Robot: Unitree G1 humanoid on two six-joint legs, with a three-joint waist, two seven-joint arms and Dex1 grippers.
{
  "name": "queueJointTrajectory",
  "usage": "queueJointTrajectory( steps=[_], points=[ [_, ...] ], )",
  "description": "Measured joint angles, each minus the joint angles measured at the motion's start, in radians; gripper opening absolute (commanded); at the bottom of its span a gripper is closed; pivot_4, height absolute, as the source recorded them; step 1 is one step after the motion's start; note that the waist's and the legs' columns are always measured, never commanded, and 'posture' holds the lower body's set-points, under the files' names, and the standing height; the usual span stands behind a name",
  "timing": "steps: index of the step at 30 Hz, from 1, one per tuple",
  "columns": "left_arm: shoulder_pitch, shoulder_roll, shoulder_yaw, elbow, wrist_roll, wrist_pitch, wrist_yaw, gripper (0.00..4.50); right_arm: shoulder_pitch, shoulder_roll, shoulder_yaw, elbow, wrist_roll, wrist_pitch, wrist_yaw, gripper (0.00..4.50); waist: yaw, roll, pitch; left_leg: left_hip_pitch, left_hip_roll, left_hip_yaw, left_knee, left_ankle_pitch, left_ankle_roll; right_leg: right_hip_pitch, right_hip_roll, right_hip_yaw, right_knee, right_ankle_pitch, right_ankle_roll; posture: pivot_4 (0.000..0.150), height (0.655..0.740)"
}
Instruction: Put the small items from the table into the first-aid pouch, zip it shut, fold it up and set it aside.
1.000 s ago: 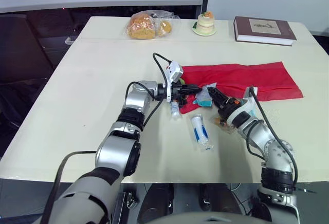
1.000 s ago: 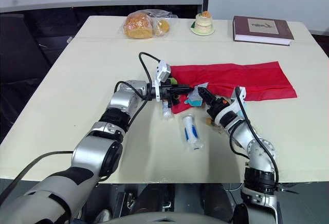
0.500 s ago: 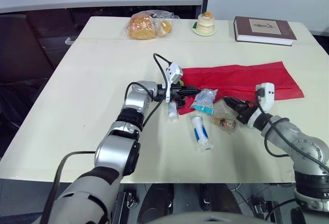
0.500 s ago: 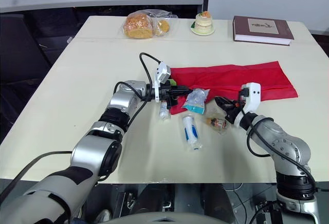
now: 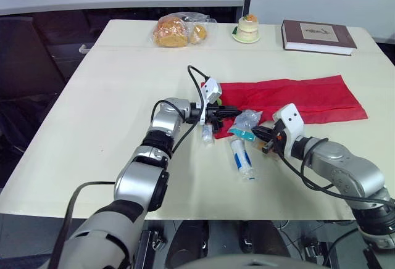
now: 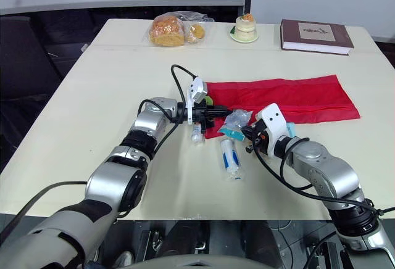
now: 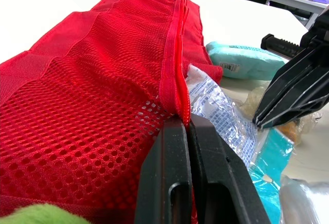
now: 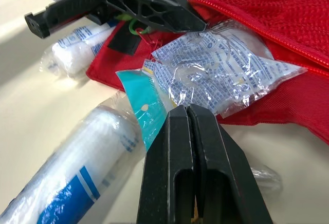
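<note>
Nearest the table's front edge lies a plastic-wrapped white roll with blue print, out on the bare surface. Just beyond it the right end effector has its two fingers pressed together, tips at the teal edge of a clear packet. Whether it pinches that packet cannot be told. The packet rests partly on the near corner of the red mesh first-aid pouch, not inside it. A smaller wrapped roll sits beside the pouch's corner. The left end effector is clamped on the pouch's zipper edge, apparently holding the opening for loading.

The pouch lies flat and unfolded across mid-table. By my reading, packing has barely begun: the visible items remain outside, and zipping, folding and setting aside are all undone.

At the far edge sit bagged bread, a small cake and a book.
</note>
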Motion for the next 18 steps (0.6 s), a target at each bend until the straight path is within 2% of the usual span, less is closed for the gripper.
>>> queueJointTrajectory(
  steps=[6, 18],
  points=[
    [0.000, -0.004, -0.001, 0.000, 0.005, 0.000, -0.003, 0.00, -0.050, 0.082, 0.006, 0.079, -0.061, -0.002, 0.002, 0.03, 0.000, 0.000, 0.000, 0.000, 0.000, 0.000, 0.000, 0.000, 0.000, 0.000, 0.000, 0.000, 0.000, 0.000, 0.000, 0.150, 0.7289],
    [0.005, -0.005, -0.009, -0.001, 0.017, 0.001, -0.006, 0.00, -0.113, 0.167, 0.013, 0.191, -0.169, -0.018, 0.011, 0.03, -0.002, 0.000, 0.000, 0.000, 0.000, 0.000, 0.000, 0.000, 0.000, 0.000, 0.000, 0.000, 0.001, 0.000, 0.000, 0.150, 0.7289]
  ],
)
